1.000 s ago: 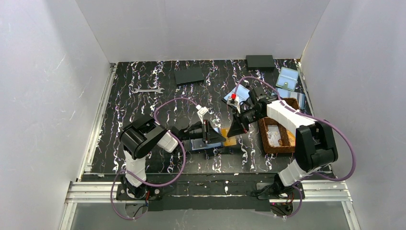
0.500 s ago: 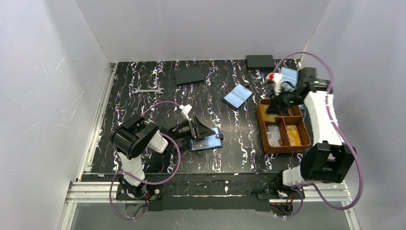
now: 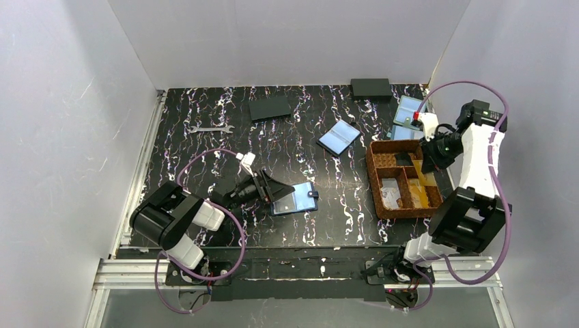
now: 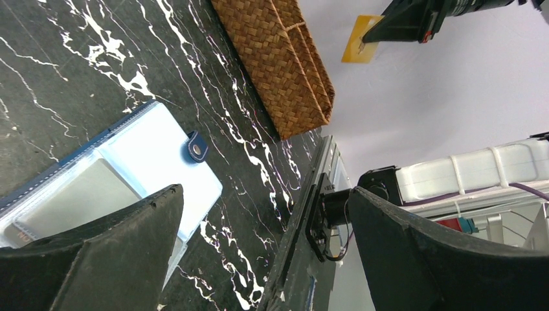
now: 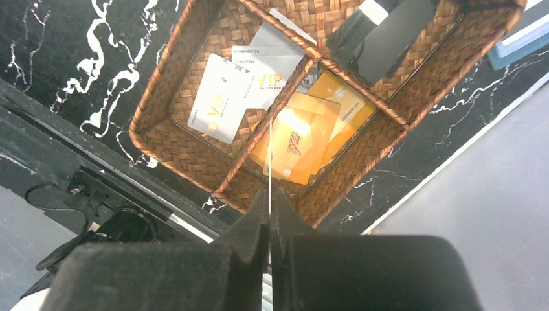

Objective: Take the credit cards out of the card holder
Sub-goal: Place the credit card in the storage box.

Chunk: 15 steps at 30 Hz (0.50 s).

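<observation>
The orange card (image 5: 269, 170) is hanging above the woven tray (image 3: 374, 179), pinched at its top by the right claw (image 5: 269, 196), whose fingers are pressing together on it. From the right wrist the card is showing edge-on, only a thin bright line, and that line is slanting away from the divider between two of the tray's compartments. The compartment holding other orange cards (image 5: 309, 133) is lying just to one side of that divider, the one with pale cards (image 5: 223, 97) to the other, and a black card (image 5: 382, 32) is sitting in a compartment beyond. So, as I judge it, the release is turning on a small sideways shift toward the orange side, with the card's long side pointing down into the tray. From the left wrist the same card (image 4: 360, 46) is showing as a flat face high over the tray's far side. The card holder (image 3: 295, 198) is lying open on the table (image 3: 205, 147), well apart from the tray on its left, snap tab (image 4: 196, 150) pointing toward the tray. The left claw (image 4: 263, 194) is spreading wide just beside the holder, gripping nothing, and is much the nearer arm to it. I cannot tell whether a card is remaining in its pockets.
</observation>
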### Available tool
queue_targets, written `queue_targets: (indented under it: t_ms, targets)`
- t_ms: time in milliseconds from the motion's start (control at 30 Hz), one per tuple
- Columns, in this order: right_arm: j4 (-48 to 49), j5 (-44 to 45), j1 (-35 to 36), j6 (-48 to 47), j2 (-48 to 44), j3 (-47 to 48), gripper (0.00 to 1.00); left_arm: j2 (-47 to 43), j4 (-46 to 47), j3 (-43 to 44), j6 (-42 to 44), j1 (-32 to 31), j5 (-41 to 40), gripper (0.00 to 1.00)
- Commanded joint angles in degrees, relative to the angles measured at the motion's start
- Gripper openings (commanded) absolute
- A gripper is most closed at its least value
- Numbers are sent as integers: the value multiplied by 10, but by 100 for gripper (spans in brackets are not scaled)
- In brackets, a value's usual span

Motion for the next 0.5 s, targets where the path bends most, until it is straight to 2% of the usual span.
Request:
queue_targets:
  t_ms: [0, 233, 400, 467]
  targets:
    - [2, 31, -3, 14, 34, -22, 1, 7, 17, -2, -8, 17, 10, 98]
    - [27, 39, -3, 29, 68, -63, 3, 13, 18, 0, -11, 21, 17, 98]
    - [48, 52, -3, 51, 92, -88, 11, 4, 18, -5, -10, 22, 11, 98]
    - [75, 86, -3, 73, 94, -97, 19, -6, 18, -11, -5, 23, 7, 98]
